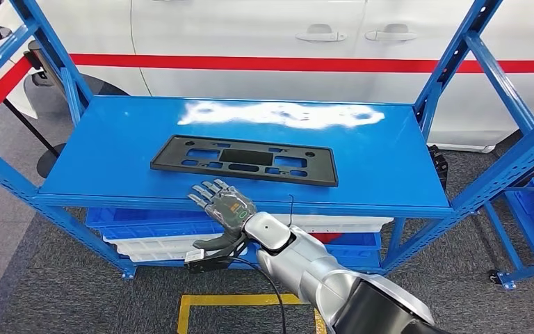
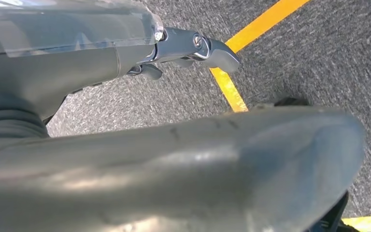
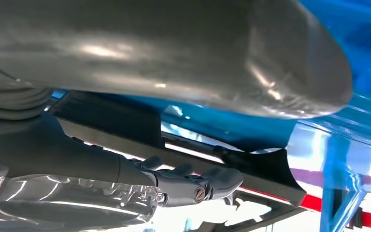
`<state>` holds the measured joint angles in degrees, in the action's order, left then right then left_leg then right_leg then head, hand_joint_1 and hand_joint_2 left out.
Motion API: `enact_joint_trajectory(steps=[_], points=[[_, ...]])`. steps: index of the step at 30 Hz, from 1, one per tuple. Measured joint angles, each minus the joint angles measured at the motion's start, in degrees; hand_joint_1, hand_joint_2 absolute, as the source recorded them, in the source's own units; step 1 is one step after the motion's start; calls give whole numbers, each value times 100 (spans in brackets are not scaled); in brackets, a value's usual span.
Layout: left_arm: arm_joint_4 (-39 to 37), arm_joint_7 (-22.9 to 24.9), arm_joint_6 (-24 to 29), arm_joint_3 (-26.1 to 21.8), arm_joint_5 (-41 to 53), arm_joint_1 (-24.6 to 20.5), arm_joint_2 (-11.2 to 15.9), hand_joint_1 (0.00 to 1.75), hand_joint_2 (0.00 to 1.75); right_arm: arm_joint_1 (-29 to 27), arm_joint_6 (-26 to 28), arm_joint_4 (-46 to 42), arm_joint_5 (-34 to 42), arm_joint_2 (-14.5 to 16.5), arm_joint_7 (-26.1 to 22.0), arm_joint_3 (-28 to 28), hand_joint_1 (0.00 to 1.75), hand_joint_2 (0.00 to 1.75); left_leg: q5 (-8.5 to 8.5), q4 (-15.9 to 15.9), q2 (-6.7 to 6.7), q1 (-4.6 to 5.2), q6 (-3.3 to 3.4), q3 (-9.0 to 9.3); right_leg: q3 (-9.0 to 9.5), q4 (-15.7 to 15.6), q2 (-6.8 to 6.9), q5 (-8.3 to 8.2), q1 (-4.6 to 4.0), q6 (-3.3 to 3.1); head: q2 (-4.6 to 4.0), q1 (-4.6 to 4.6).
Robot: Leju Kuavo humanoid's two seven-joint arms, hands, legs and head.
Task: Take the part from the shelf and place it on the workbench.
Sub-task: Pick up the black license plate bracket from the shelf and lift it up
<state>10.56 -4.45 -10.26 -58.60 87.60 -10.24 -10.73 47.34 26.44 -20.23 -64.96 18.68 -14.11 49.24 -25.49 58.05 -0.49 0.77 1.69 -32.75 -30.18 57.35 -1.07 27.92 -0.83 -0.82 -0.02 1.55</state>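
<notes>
Blue metal shelving [image 1: 389, 160] is standing in front of a white vehicle and a red barrier belt, and the flat black plastic part with rectangular cut-outs [image 1: 243, 158] is lying on its top shelf, towards the near edge. On the level below, blue and white plastic crates [image 1: 146, 233] are sitting stacked; what they are holding I cannot tell. No writing is reading clearly anywhere. The silver right hand [image 1: 221, 203] is hovering over the near edge of the shelf, just beside the part, its fingers [image 1: 205, 193] spread and gripping nothing. From its wrist the part's dark edge [image 3: 265, 166] is showing close ahead. The left hand [image 2: 193, 48] is hanging above grey carpet with yellow floor tape [image 2: 229, 87], holding nothing; its finger spread I cannot tell.
</notes>
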Motion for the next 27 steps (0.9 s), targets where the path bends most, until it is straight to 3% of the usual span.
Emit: enact_joint_trajectory(steps=[9, 17, 20, 22, 24, 27], points=[[0, -197, -97, 36, -13, -5, -5, 0, 0, 235, -340, -188, -225, 51, -144, 14, 0, 0, 0, 0, 0, 0, 0, 0, 0, 0, 0, 0, 0, 0, 0, 0], [0, -189, -125, 49, -19, -11, 3, 0, 0, 244, -318, -265, -397, 66, -117, 41, 0, 0, -12, 24, -1, 17, 18, -16, -6, -6, 1, -4, 14, 20, 0, 0], [0, -130, -151, 49, -20, -18, 9, 0, 0, 253, -318, -297, -408, 66, -99, 43, 0, 0, -24, 17, -1, 26, 50, -27, -11, 8, 1, -15, 26, 51, 0, 0], [0, -114, -160, 51, -17, -23, 11, 0, 0, 266, -320, -322, -409, 68, -95, 44, 0, 0, -63, -31, -6, 14, 111, 0, -32, 95, 5, -26, 30, 94, 0, 0], [0, -104, -169, 52, -16, -29, 11, 0, 0, 293, -319, -349, -413, 75, -96, 44, 0, 0, -106, -71, -1, -8, 165, 76, -196, 406, 22, 64, 36, 144, 0, -1], [0, -105, -174, 53, -15, -37, 12, 0, 0, 323, -320, -369, -427, 80, -96, 46, 0, 0, -163, -72, 9, -16, 166, 168, -919, 1463, 49, 415, 79, 189, 0, -1]])
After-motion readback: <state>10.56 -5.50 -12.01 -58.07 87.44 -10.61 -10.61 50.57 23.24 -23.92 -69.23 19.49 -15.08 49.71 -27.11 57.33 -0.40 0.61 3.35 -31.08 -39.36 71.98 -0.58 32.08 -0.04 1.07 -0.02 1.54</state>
